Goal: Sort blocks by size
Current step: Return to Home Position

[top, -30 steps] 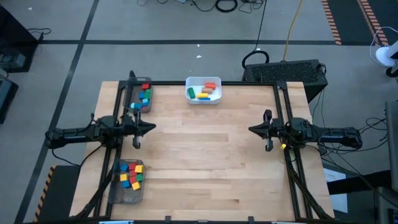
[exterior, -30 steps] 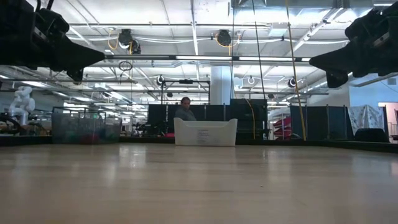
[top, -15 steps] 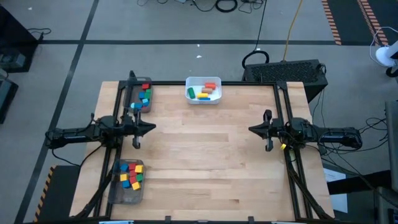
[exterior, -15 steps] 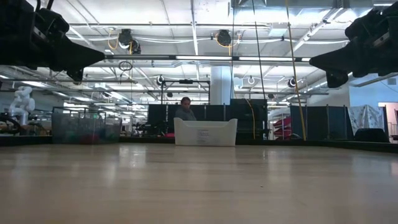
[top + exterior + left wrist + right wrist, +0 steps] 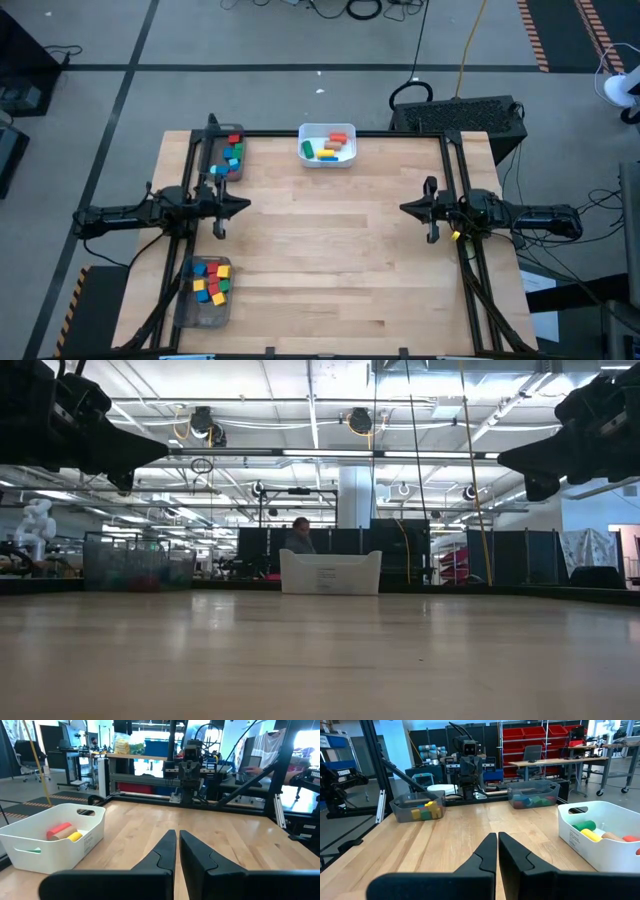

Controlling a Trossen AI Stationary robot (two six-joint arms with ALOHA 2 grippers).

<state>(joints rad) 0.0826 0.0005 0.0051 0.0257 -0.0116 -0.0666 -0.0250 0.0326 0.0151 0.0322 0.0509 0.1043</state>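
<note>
- The left gripper (image 5: pixel 238 207) hung at 9 o'clock over the table (image 5: pixel 330 260) and the right gripper (image 5: pixel 408 208) at 3 o'clock, both narrowed together and empty.
- The blocks (image 5: pixel 210 281) lay in three containers: long ones in the white bin (image 5: pixel 327 163) at 12 o'clock, mixed pieces in the far tray (image 5: pixel 226 175) at 10 o'clock, and cubes in the near tray (image 5: pixel 205 313) at 8 o'clock.

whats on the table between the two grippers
Nothing: in the high view only bare table lies between the left gripper and the right gripper.
</note>
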